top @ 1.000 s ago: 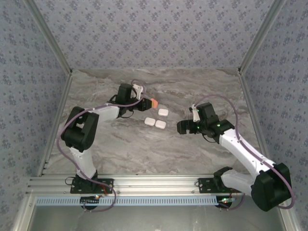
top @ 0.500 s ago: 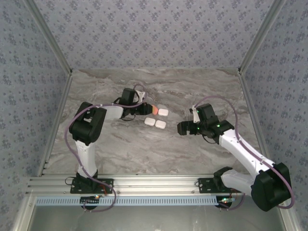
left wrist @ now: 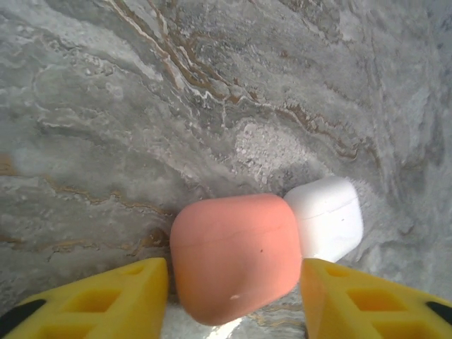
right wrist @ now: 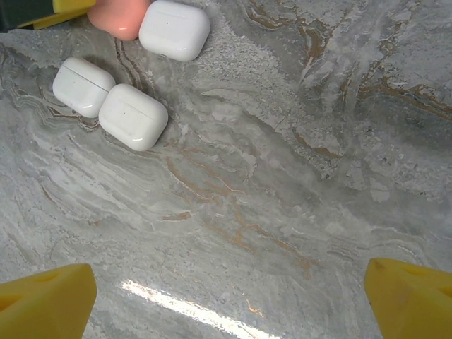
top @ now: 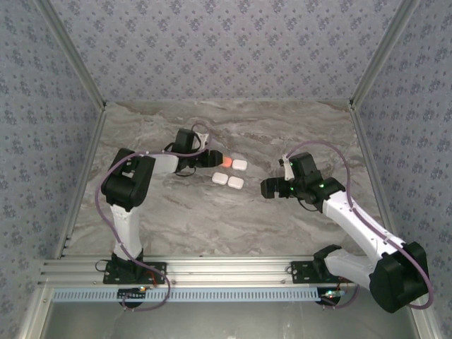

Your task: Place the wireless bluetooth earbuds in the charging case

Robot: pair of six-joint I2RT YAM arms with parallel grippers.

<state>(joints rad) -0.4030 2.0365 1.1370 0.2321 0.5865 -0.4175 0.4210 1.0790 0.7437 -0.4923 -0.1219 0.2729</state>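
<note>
L. tool (left wrist: 234, 282) is being held apart, fingers flanking closed orange charging case (left wrist: 229, 247), close to its sides. Case is being borne by counter (left wrist: 141, 106), right against a white case (left wrist: 326, 215). R. tool (right wrist: 229, 282) is being held wide apart above bare counter, w/ two more white cases (right wrist: 133, 116) lying nearby, touching.

Orange case (left wrist: 235, 258) smooth matt plastic; white cases (right wrist: 133, 116) glossier, probably plastic; table (right wrist: 282, 176) polished, marble-look.
</note>
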